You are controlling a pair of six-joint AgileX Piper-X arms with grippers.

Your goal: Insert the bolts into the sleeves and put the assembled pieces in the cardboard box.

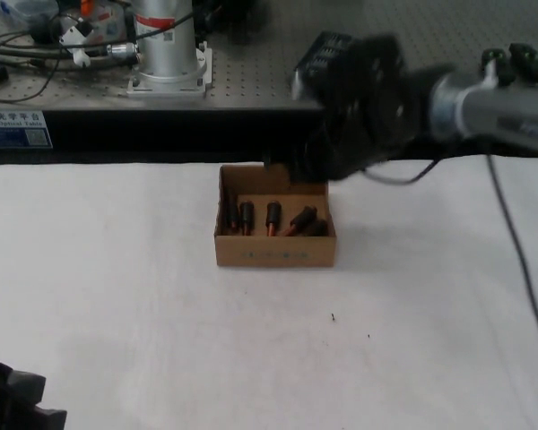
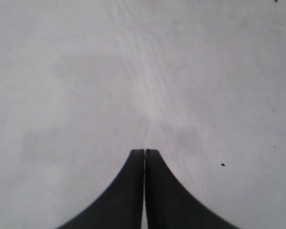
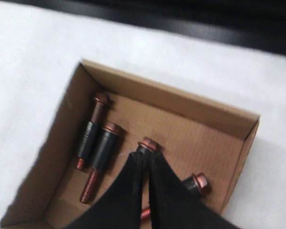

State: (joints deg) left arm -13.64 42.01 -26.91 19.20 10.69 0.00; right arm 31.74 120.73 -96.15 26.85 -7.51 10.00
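Observation:
The cardboard box [image 1: 273, 255] stands on the white cloth at the middle of the bench. Several assembled pieces, copper bolts in black sleeves [image 1: 273, 216], lie inside it. In the right wrist view the box [image 3: 181, 107] holds two pieces side by side [image 3: 102, 145], a bolt head [image 3: 149, 143] just past the fingertips, and another piece [image 3: 199, 183] near a side wall. My right gripper [image 3: 145, 155] hovers over the box, shut and holding nothing; from above it [image 1: 291, 170] hangs at the box's back edge. My left gripper [image 2: 144, 151] is shut over bare cloth.
A dark part of the left arm [image 1: 13, 403] sits at the near left corner. The right arm's cable [image 1: 520, 260] trails across the cloth on the right. Behind the cloth runs a raised perforated board with a metal column [image 1: 166, 54] and cables.

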